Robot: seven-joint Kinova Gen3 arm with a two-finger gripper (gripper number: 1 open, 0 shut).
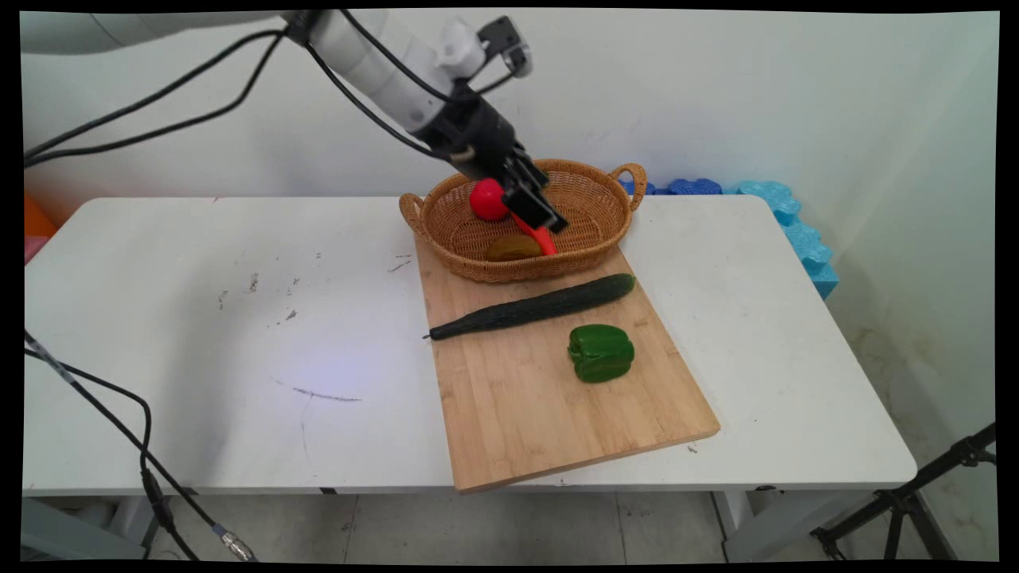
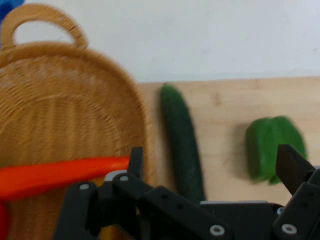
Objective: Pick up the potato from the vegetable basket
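We note the board [image 1: 517, 398] on the table [image 1: 199, 318], reaching its near edge. The basket [image 1: 585, 255] sits on the board's far end, a carrot [image 1: 543, 239] and two other items inside. The cucumber [image 1: 533, 306] lies just before the basket; the pepper [image 1: 601, 352] lies nearer still.

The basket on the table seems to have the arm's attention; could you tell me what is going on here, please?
The gripper hangs open over the wicker basket, which sits at the far end of a wooden cutting board. Inside the basket lie a red ball, a long orange-red piece and a brownish item. On the board, nearer the camera, lie a cucumber and a green pepper, both apart from the gripper. Nothing is held.
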